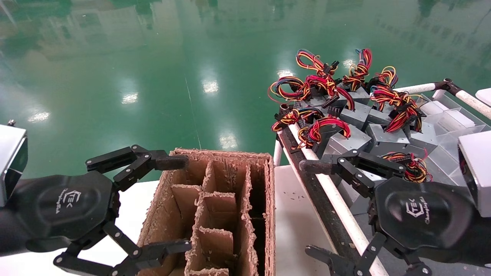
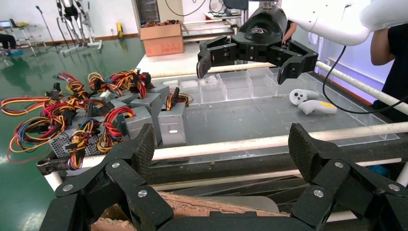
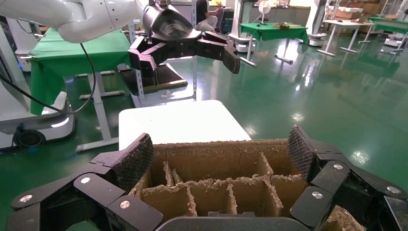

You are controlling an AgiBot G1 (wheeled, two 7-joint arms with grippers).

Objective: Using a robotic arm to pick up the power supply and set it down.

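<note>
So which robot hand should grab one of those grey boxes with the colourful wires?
Probably the right gripper. It hangs open beside the pile of power supplies on the robot's right. The left gripper, also open, sits by the cardboard divider box, farther from them.

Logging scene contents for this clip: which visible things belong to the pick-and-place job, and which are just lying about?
Job:
- power supplies, piled on the rack
- right gripper, fingers open
- left gripper, fingers open
- cardboard divider box

Lying about:
- two white controllers
- clear bins
</note>
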